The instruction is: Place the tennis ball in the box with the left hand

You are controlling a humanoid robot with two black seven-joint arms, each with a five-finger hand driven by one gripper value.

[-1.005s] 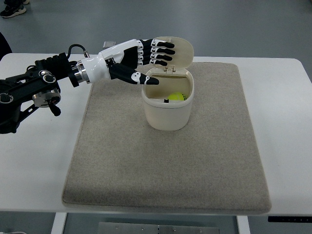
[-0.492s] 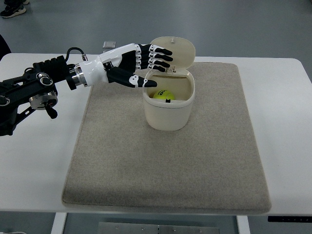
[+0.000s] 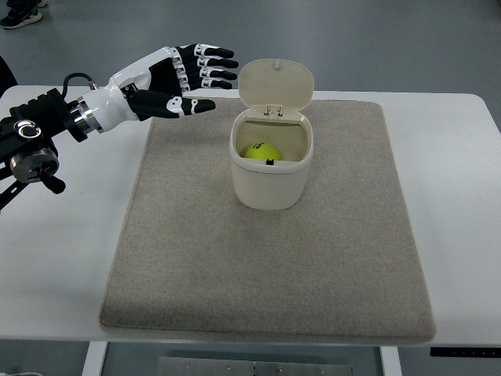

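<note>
Tennis ball [image 3: 261, 150] inside box [image 3: 271, 174]; left hand [image 3: 177, 79] empty, fingers outstretched, left of lid [image 3: 275, 84]

A lab: bare white table [image 3: 470, 196], grey mat [image 3: 274, 266], plain grey floor [image 3: 407, 39].

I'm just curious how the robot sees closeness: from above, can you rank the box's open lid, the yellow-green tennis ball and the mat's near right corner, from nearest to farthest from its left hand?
Measured from the left hand, fingers spread, holding nothing:
1. Cream plastic box's open lid, just right of the fingertips.
2. Yellow-green tennis ball, inside the box, lower right.
3. Beige felt mat's near right corner, far off at lower right.
</note>
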